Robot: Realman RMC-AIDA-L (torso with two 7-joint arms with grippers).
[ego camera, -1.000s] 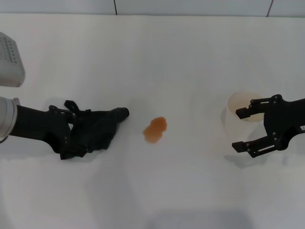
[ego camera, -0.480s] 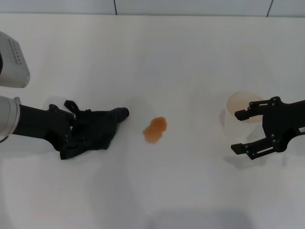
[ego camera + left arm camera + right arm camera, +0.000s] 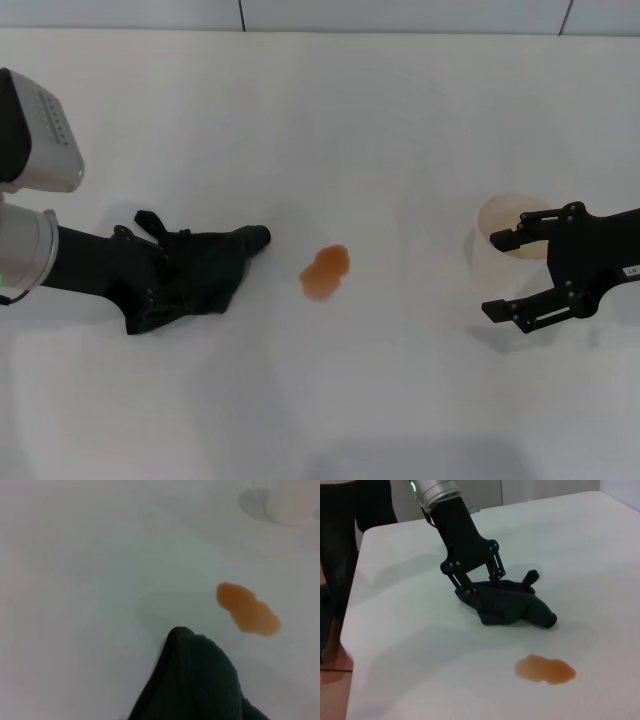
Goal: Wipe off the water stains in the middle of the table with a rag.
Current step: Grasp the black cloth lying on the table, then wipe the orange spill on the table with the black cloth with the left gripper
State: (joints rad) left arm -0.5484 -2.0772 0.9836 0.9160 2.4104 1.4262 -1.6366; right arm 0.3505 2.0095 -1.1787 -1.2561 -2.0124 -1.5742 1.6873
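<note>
The orange-brown water stains [image 3: 325,272] sit as one lobed blotch in the middle of the white table [image 3: 330,120]. To their left lies the dark rag [image 3: 205,270], bunched, its tip pointing at the blotch with a gap between them. My left gripper [image 3: 148,288] is closing on the rag's far-left end and presses it to the table. The right wrist view shows that gripper [image 3: 467,589] on the rag [image 3: 512,607], with the stains [image 3: 545,670] nearer. The left wrist view shows the rag [image 3: 192,680] and the stains [image 3: 248,609]. My right gripper [image 3: 494,275] stands open at the right.
A white paper cup [image 3: 505,222] with an orange-tinted inside stands at the right, by my right gripper's open fingers. Thin dark seams run along the table's far edge. The table's left edge [image 3: 355,630] shows in the right wrist view.
My left arm's silver wrist has swung up and inward while the gripper stays on the rag, which has barely shifted. My right gripper has edged slightly toward the middle.
</note>
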